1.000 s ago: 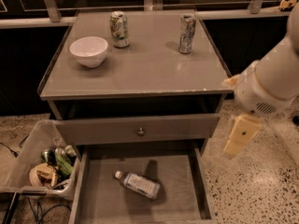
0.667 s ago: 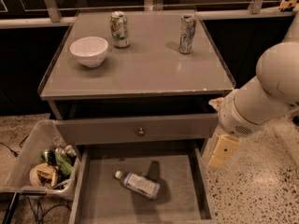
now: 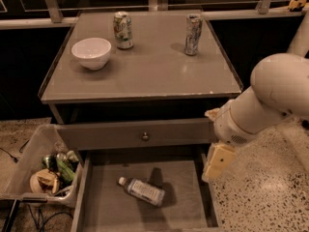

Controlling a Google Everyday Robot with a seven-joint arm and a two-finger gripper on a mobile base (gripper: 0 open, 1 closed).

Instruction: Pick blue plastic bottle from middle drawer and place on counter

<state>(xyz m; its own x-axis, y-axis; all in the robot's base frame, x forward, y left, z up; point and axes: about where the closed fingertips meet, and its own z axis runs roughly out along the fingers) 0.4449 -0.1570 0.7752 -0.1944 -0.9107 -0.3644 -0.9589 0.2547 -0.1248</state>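
Ok, blue plastic bottle (image 3: 143,191) lies on its side on the floor of the open middle drawer (image 3: 108,209), approx. mid-floor, white cap pointing back-left, nothing touching it. Gripper (image 3: 216,162) hangs at the drawer's right wall, below the counter's (image 3: 145,74) front-right corner and well apart from the bottle. It holds nothing visible; it's open. White arm (image 3: 270,98) comes in from the right. On the counter: white bowl (image 3: 91,52) at left, green-label can (image 3: 123,30) back-centre, silver can (image 3: 193,35) back-right, all upright. Closed drawer front w/ round knob (image 3: 145,136) sits above the open drawer. Clear bin (image 3: 29,156) w/ mixed trash is on the floor at left.
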